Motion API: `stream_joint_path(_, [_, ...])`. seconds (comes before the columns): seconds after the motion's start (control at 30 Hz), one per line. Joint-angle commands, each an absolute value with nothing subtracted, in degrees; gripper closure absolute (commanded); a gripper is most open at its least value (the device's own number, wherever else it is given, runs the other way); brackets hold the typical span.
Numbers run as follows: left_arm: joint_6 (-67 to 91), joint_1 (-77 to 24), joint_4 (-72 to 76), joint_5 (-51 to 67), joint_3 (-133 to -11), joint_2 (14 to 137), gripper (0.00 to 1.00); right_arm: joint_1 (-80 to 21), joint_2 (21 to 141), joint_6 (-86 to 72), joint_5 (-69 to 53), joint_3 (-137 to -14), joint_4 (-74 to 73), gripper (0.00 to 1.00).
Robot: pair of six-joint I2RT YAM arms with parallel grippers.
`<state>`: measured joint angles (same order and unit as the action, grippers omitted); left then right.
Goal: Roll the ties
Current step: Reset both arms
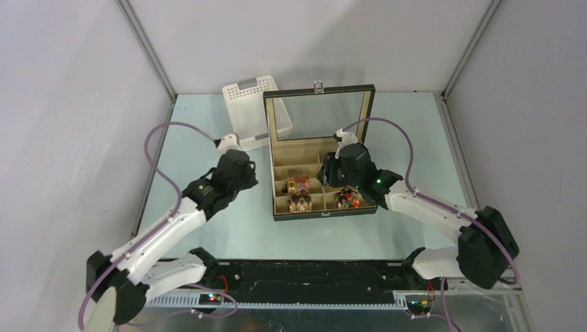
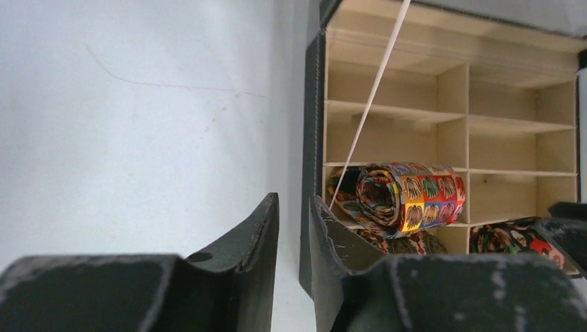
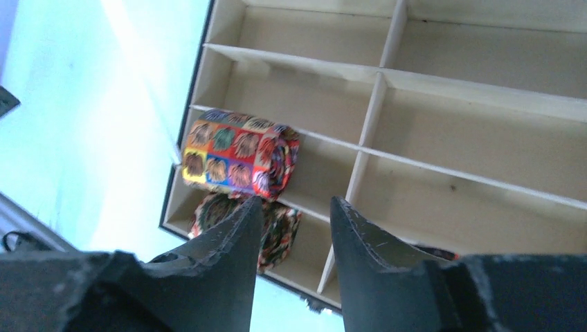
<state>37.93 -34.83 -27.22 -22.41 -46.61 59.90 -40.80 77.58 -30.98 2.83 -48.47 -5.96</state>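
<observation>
Top view: three rolled ties (image 1: pixel 298 185) sit in the near compartments of the open box (image 1: pixel 324 216). The left gripper (image 1: pixel 246 178) hangs just beside its left wall, and the right gripper (image 1: pixel 329 176) hangs over its middle.

Left wrist: the jaws stand narrowly apart, holding nothing.

Right wrist: the jaws are moderately parted and empty above a roll.

Any loose coil probably wants nudging squarely between its dividers, gently, so that it doesn't unwind.

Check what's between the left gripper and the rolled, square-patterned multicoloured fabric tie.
Left wrist view: the black compartmented box's left side wall and a thin white cord just inside it separate left gripper from tie.
</observation>
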Motion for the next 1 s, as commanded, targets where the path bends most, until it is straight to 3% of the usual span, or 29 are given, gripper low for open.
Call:
stream_joint_path(0.0, [37.8, -33.8, -31.7, -30.6, -46.2, 51.7, 0.68, -40.2, 70.0, -29.8, 3.3, -48.8, -10.6, 0.54])
stream_joint_path(0.13, [39.5, -32.4, -35.5, -34.2, -45.3, 46.2, 0.57, -35.9, 62.7, -30.5, 2.6, -47.5, -15.3, 0.48])
stream_joint_path(0.3, [43.3, -31.5, -40.9, -38.5, -43.1, 40.8, 0.27, -25.8, 50.5, -31.8, 4.0, -44.2, -23.5, 0.34])
stream_joint_path(0.37, [45.3, -31.4, -42.5, -40.2, -42.3, 39.3, 0.2, -21.2, 46.4, -32.2, 4.6, -42.8, -27.0, 0.27])
stream_joint_path(0.6, [48.3, -31.4, -46.7, -44.4, -41.8, 34.8, 0.12, -8.9, 37.8, -34.8, 6.9, -36.2, -34.2, 0.14])
stream_joint_path(0.97, [49.4, -31.4, -48.9, -47.5, -41.6, 34.6, 0.07, -7.2, 37.6, -34.4, 5.1, -33.8, -31.7, 0.13])
